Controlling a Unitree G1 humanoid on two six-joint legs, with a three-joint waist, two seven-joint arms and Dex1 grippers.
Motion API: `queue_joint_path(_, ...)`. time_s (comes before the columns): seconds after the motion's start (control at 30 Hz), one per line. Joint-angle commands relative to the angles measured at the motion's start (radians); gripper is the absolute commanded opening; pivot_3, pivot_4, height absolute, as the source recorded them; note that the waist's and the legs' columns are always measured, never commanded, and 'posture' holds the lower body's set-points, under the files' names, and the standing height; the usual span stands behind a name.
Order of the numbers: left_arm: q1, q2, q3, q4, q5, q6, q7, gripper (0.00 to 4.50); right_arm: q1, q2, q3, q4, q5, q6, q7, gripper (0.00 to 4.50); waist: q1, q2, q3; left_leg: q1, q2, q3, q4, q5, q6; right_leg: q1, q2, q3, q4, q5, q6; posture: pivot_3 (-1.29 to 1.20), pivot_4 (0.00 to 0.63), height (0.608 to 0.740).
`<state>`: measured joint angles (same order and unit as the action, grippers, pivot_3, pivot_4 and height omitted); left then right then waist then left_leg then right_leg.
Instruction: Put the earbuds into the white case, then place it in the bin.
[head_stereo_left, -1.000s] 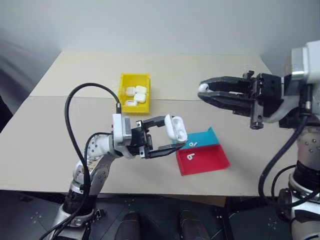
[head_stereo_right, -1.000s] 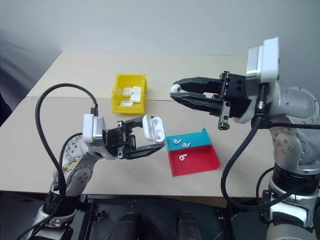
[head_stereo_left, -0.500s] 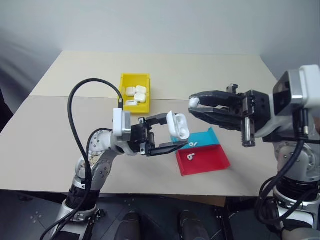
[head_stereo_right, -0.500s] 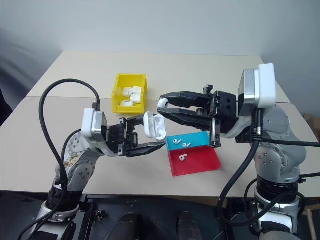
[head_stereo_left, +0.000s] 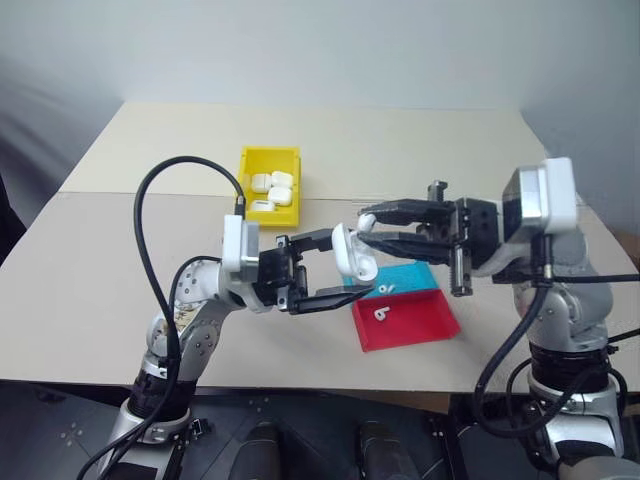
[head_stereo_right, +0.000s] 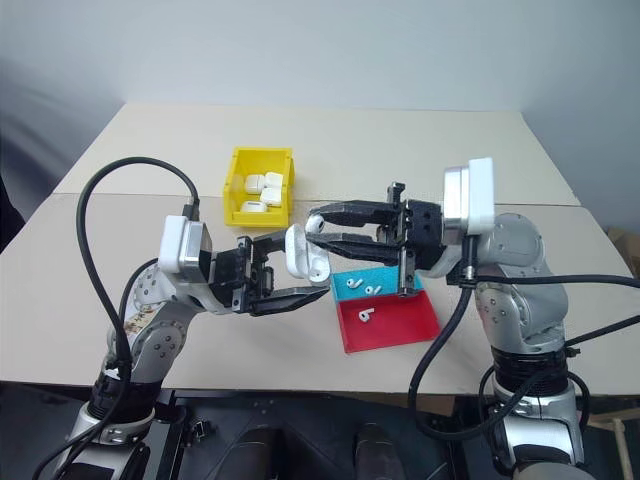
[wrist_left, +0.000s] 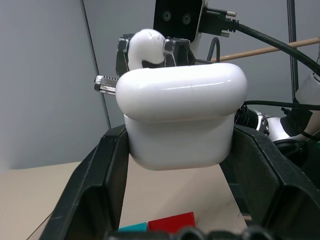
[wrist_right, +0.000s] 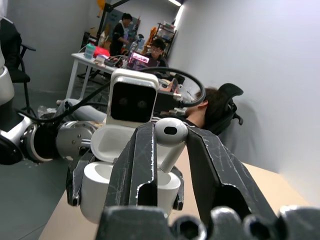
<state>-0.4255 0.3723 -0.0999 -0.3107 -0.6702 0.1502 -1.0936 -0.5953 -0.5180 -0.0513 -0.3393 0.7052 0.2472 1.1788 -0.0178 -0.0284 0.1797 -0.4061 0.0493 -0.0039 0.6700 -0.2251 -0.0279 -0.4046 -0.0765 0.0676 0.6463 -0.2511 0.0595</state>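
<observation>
black fingers of the left gripper (head_stereo_left: 335, 270) are clamped on the white case (head_stereo_left: 353, 254), one finger on each side of its body, holding it up in the air above the table (head_stereo_left: 120, 290), by the left edge of the blue tray (head_stereo_left: 410, 274). the case's lid is flipped open, and the open mouth is turned toward the robot's right, facing the other arm; its long axis leans up and slightly back from level. right gripper (head_stereo_left: 368, 222) reaches in from the right, roughly level, its two fingers pinched on one of the earbuds (wrist_right: 170, 133): the rounded head sits between the fingertips and the short stem points down toward the open case, the stem's tip just at the case's mouth. whether the stem is touching the case i cannot tell

in the left wrist view the case (wrist_left: 182, 117) sits squeezed between the two fingers with the earbud's head (wrist_left: 145, 46) just above it

two more earbuds lie in the blue tray (head_stereo_right: 362, 288), and one lies in the red tray (head_stereo_left: 381, 313) just beside it, toward the robot. the yellow bin (head_stereo_left: 268, 172) stands well apart, farther back on the table toward the left, with several white cases (head_stereo_left: 273, 190) inside

people sit at desks in the room behind, seen in the right wrist view
</observation>
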Motion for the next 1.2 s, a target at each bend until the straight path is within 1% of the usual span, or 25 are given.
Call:
queue_joint_path(0.03, -0.007, -0.001, 0.010, -0.039, -0.010, -0.008, -0.003, 2.78, -0.010, 0.001, -0.003, -0.001, -0.010, -0.043, 0.012, 0.99, 0.001, 0.000, 0.000, 0.000, 0.000, 0.000, 0.000, 0.000, 0.000, 0.000, 0.000, 0.000, 0.000, 0.000, 0.000, 0.00, 0.150, 0.740)
queue_joint_path(0.4, -0.009, -0.002, 0.010, -0.040, -0.008, -0.011, -0.004, 2.78, 0.001, 0.006, 0.012, 0.017, -0.042, -0.087, 0.026, 0.99, 0.001, 0.000, 0.000, 0.000, 0.000, 0.000, 0.000, 0.000, 0.000, 0.000, 0.000, 0.000, 0.000, 0.000, 0.000, 0.00, 0.150, 0.740)
queue_joint_path(0.5, -0.009, -0.003, 0.010, -0.040, -0.008, -0.010, -0.002, 2.78, 0.008, 0.005, 0.017, 0.019, -0.045, -0.112, 0.045, 1.68, 0.001, 0.000, 0.000, 0.000, 0.000, 0.000, 0.000, 0.000, 0.000, 0.000, 0.000, 0.000, 0.000, 0.000, 0.000, 0.00, 0.150, 0.740)
queue_joint_path(0.7, -0.015, -0.009, 0.010, -0.026, 0.008, -0.014, 0.006, 2.78, 0.013, -0.009, 0.039, 0.031, -0.094, -0.138, 0.050, 3.58, 0.001, 0.000, 0.000, 0.000, 0.000, 0.000, 0.000, 0.000, 0.000, 0.000, 0.000, 0.000, 0.000, 0.000, 0.000, 0.00, 0.150, 0.740)
queue_joint_path(0.8, -0.010, -0.004, 0.016, -0.020, 0.021, -0.018, 0.006, 2.78, 0.012, -0.020, 0.032, 0.033, -0.087, -0.140, 0.064, 3.58, 0.001, 0.000, 0.000, 0.000, 0.000, 0.000, -0.001, 0.000, 0.000, 0.000, 0.000, 0.000, 0.000, 0.000, 0.000, 0.00, 0.150, 0.740)
queue_joint_path(0.87, 0.008, 0.020, 0.028, -0.009, 0.047, -0.031, -0.002, 2.78, 0.000, -0.045, 0.013, 0.036, -0.068, -0.105, 0.061, 3.58, 0.002, 0.000, 0.000, 0.000, 0.000, 0.000, -0.001, 0.000, 0.000, 0.000, 0.000, 0.000, 0.000, 0.000, 0.000, 0.00, 0.150, 0.740)
queue_joint_path(0.93, 0.040, 0.059, 0.043, 0.009, 0.089, -0.074, -0.033, 2.78, -0.022, -0.102, 0.003, 0.045, -0.059, -0.035, 0.059, 3.58, 0.001, 0.000, 0.000, 0.000, 0.000, 0.000, -0.001, 0.000, 0.000, 0.000, 0.000, 0.000, -0.001, 0.000, 0.000, 0.00, 0.150, 0.740)
queue_joint_path(1.0, 0.087, 0.109, 0.068, 0.025, 0.120, -0.116, -0.066, 2.78, -0.059, -0.184, 0.015, 0.074, -0.082, 0.038, 0.077, 3.58, -0.004, 0.001, 0.000, 0.000, 0.000, 0.000, -0.001, 0.000, 0.000, 0.000, 0.000, 0.000, -0.001, 0.000, 0.000, 0.00, 0.150, 0.740)
queue_joint_path(1.1, 0.184, 0.181, 0.110, 0.028, 0.149, -0.181, -0.109, 2.78, -0.163, -0.295, 0.092, 0.165, -0.171, 0.129, 0.110, 3.58, -0.007, 0.001, 0.001, 0.001, 0.000, 0.001, -0.003, 0.000, 0.000, -0.001, 0.000, 0.001, -0.001, 0.000, -0.001, 0.00, 0.150, 0.740)
queue_joint_path(1.2, 0.283, 0.243, 0.168, -0.012, 0.127, -0.188, -0.125, 2.78, -0.273, -0.356, 0.218, 0.277, -0.332, 0.109, 0.172, 3.58, -0.016, 0.001, 0.001, 0.001, 0.000, 0.002, -0.005, 0.000, 0.000, -0.002, 0.000, 0.001, -0.001, 0.000, -0.001, 0.00, 0.150, 0.740)
